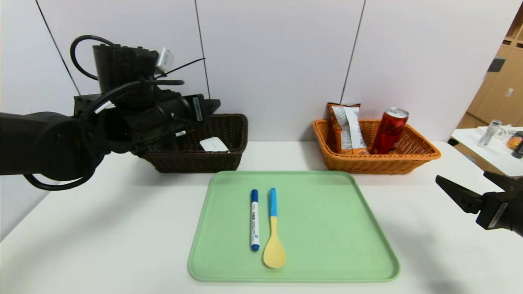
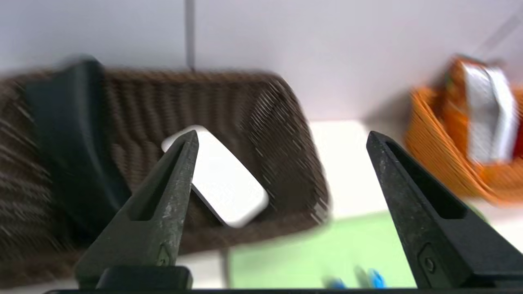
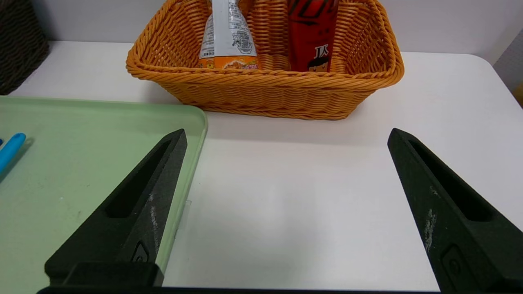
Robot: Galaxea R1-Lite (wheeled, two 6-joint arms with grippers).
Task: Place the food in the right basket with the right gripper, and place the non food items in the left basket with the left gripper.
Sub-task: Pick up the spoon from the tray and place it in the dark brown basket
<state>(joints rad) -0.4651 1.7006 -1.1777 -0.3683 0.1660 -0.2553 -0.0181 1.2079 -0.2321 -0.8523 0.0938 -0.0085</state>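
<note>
The white marker with blue cap (image 1: 254, 219) and the blue-handled yellow spoon (image 1: 273, 230) lie side by side on the green tray (image 1: 327, 228). The white oblong case (image 1: 213, 144) and the long black case (image 2: 69, 139) lie in the dark brown basket (image 1: 229, 134). The red soda can (image 1: 389, 130) and the orange snack bag (image 1: 346, 128) stand in the orange basket (image 1: 412, 157). My left gripper (image 2: 282, 139) is open and empty, held above the near side of the brown basket. My right gripper (image 1: 466, 181) is open and empty, low at the table's right side.
A second white table (image 1: 486, 153) with small objects stands at the far right. A grey wall runs behind both baskets. The tray's right half (image 3: 61, 171) is bare.
</note>
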